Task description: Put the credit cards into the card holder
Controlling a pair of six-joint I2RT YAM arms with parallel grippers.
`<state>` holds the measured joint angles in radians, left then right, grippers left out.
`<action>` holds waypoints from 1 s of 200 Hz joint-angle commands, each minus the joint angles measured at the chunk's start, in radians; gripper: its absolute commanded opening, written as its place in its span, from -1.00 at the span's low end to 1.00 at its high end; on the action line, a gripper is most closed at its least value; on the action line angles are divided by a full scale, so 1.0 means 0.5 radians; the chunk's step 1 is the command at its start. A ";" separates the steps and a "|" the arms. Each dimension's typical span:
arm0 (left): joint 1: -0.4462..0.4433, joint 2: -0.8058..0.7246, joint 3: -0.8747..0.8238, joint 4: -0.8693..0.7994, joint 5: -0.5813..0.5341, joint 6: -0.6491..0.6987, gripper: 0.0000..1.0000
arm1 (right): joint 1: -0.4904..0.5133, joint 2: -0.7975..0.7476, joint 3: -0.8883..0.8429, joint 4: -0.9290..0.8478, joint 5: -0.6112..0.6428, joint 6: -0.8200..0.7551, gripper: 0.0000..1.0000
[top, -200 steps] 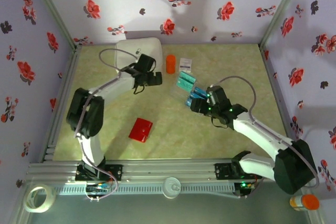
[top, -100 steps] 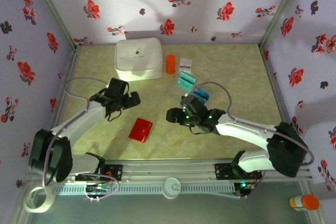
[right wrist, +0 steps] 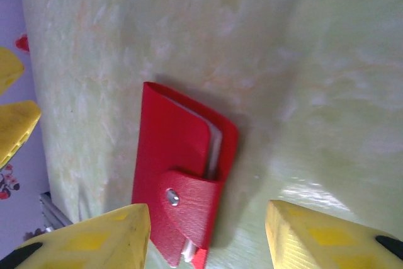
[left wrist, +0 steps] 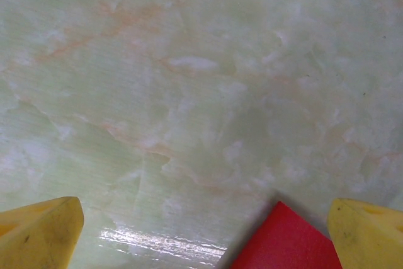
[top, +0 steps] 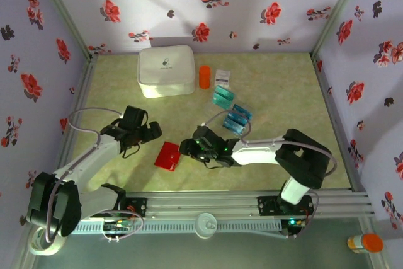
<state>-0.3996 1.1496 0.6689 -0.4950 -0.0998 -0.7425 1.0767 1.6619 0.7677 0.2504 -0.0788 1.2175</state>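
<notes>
One corner of the card holder (left wrist: 286,244) shows, the rest cropped.

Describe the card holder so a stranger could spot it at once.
On the green table, look near the front edge, left of centre, far from the white case at the back. The card holder is the flat red wallet with a snap tab, the only red item on it.

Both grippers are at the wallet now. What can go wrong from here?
1. The left gripper and right gripper, both open, flank the wallet closely, so they may collide.
2. The wallet lies flat with its snap tab shut, so fingers may just push it across the table.
3. The cards lie apart from it, none held. They probably can't go in until it is opened.
</notes>
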 commanded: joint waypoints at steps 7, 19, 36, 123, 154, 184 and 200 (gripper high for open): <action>0.026 -0.021 -0.022 -0.023 -0.002 0.015 1.00 | 0.064 0.085 0.049 0.156 0.071 0.174 0.00; 0.029 -0.020 -0.025 -0.021 -0.002 0.024 1.00 | 0.083 0.111 0.047 0.183 0.078 0.202 -0.01; 0.033 -0.020 -0.030 -0.018 0.000 0.037 1.00 | 0.101 0.148 0.059 0.196 0.081 0.232 -0.02; 0.065 -0.035 -0.035 -0.002 -0.001 0.075 1.00 | 0.140 0.281 0.159 0.139 0.078 0.283 -0.06; 0.077 -0.036 -0.043 0.009 0.003 0.086 1.00 | 0.140 0.320 0.201 0.140 0.060 0.277 -0.06; 0.084 -0.032 -0.051 0.015 0.001 0.089 1.00 | 0.144 0.351 0.232 0.115 0.043 0.286 -0.07; 0.087 -0.032 -0.051 0.018 0.004 0.091 1.00 | 0.144 0.343 0.220 0.098 0.052 0.290 -0.07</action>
<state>-0.3660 1.1496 0.6586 -0.4847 -0.0998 -0.7223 1.1393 1.8240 0.8627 0.3244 -0.0643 1.3441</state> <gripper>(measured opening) 0.998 0.466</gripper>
